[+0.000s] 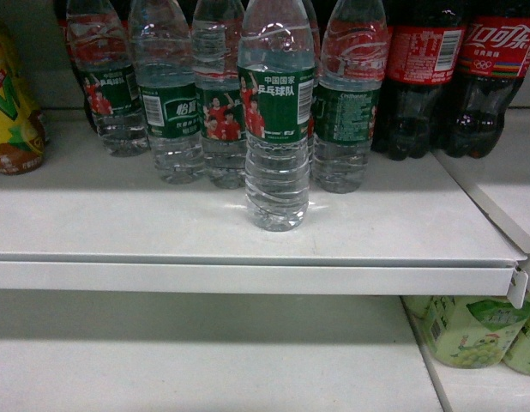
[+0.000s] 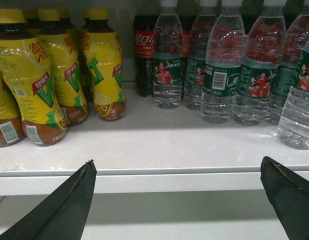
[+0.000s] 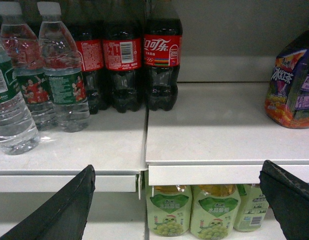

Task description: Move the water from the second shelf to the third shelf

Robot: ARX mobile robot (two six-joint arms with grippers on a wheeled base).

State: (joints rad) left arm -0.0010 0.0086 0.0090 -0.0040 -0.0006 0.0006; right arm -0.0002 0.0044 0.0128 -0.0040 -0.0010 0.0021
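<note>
While water (image 1: 277,129) stands upright, both claws gape apart, below.

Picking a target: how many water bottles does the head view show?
5 water bottles: one out front near the shelf edge, four behind it; more may be hidden.

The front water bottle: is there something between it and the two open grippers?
Nothing visible blocks it. The front water bottle stands alone near the shelf edge, ahead of the other water bottles. Both the left gripper and right gripper face the shelf front, open.
</note>
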